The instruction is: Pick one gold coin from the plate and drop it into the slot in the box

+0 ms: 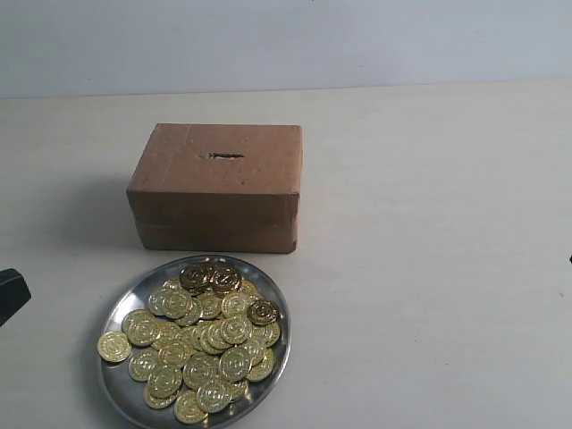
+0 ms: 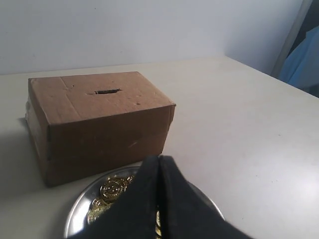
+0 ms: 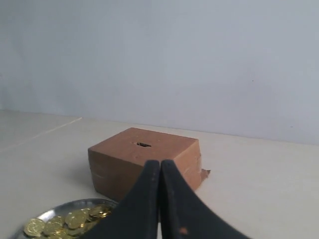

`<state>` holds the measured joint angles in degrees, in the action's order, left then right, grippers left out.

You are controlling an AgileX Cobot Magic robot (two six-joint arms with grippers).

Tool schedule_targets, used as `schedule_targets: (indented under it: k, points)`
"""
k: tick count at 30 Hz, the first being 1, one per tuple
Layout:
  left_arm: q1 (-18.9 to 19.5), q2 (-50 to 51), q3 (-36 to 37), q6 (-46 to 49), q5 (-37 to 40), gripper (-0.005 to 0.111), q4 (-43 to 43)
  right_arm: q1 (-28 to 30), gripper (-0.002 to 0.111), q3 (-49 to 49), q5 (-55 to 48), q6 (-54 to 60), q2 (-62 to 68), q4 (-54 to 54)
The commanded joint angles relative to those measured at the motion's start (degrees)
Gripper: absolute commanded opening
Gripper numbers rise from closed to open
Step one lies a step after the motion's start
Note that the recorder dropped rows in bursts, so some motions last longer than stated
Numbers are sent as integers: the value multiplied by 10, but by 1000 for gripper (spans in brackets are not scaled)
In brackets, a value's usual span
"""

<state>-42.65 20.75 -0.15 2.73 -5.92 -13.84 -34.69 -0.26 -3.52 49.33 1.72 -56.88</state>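
While left end effector (image 2: 159,162) and right end effector (image 3: 160,164) each pinch tight — empty — pale table (image 1: 447,268) meets blank wall (image 1: 268,40).

Soft, even light throughout. In the exterior view the box (image 1: 214,188) casts a faint shadow leftward across the tabletop (image 1: 429,268). The coins (image 1: 206,344) glint, and the wrist views are slightly soft.

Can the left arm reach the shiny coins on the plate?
Probably yes. The left gripper hangs close by the plate, and nothing covers the coins. Its jaws are shut, so they'd need to open first.
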Motion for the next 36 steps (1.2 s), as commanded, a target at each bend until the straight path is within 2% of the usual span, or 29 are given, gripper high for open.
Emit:
schedule_targets:
  k: [1, 7, 13, 29, 33, 36]
  points:
    - [-2, -3, 1, 2, -1, 0, 3, 57, 0, 3, 0, 47, -3, 48]
    - [-2, -3, 1, 2, -1, 0, 2, 196, 0, 3, -1, 44, -3, 48]
    - [-2, -3, 1, 2, -1, 0, 2, 271, 0, 3, -2, 44, -3, 48]
    - [-2, -3, 1, 2, -1, 0, 2, 285, 0, 3, -12, 42, -17, 72]
    - [-2, -3, 1, 2, 0, 0, 2, 286, 0, 3, -15, -84, -17, 196]
    - [-2, -3, 1, 2, 0, 0, 2, 286, 0, 3, -35, -256, -17, 348]
